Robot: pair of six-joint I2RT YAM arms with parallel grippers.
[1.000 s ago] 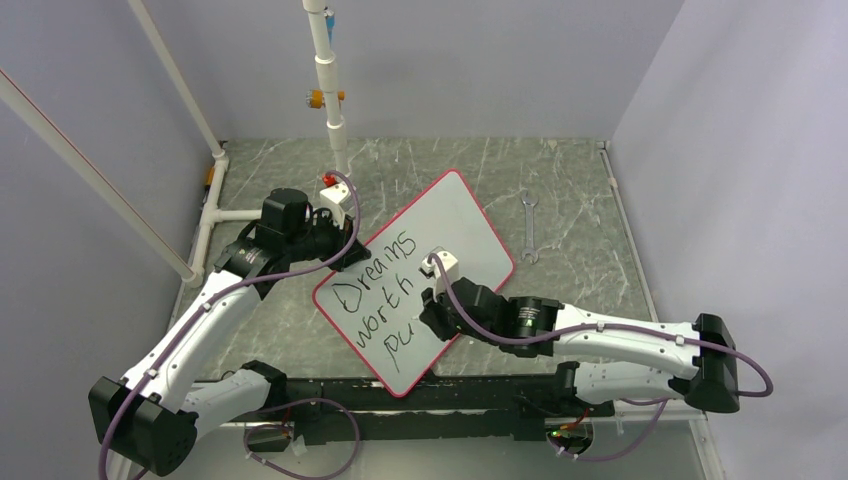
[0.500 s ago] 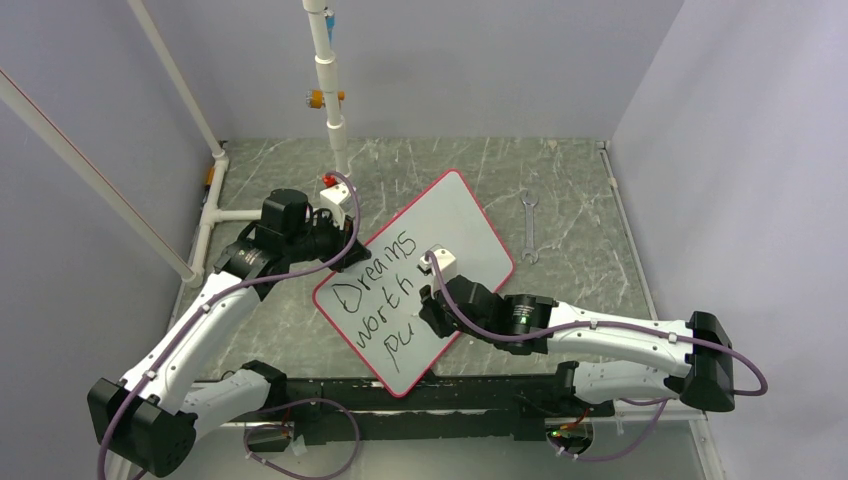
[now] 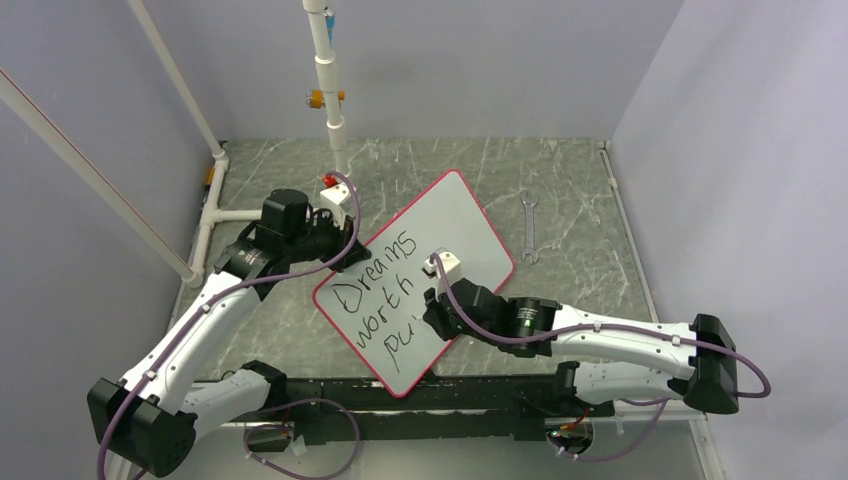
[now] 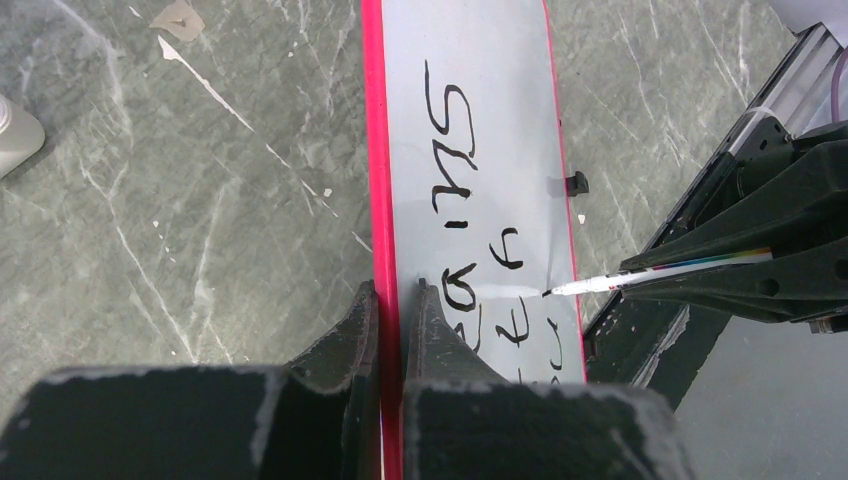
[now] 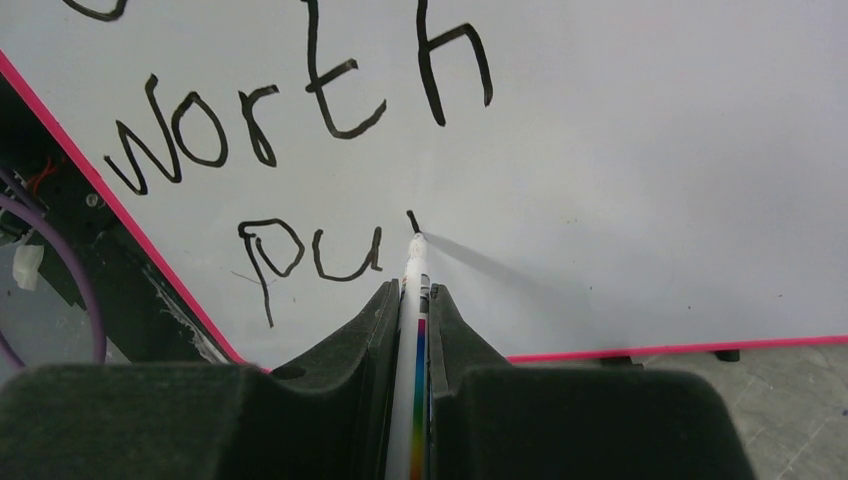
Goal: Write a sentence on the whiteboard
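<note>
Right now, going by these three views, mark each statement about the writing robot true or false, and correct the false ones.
1. The left gripper is clamped on the red rim of the whiteboard. True.
2. The right gripper is open and empty. False: it is shut on a marker whose tip touches the board.
3. The sentence has a finished third line. False: only "pu" and the start of one more stroke are there.
4. A wrench lies on the table, apart from the whiteboard. True.
</note>
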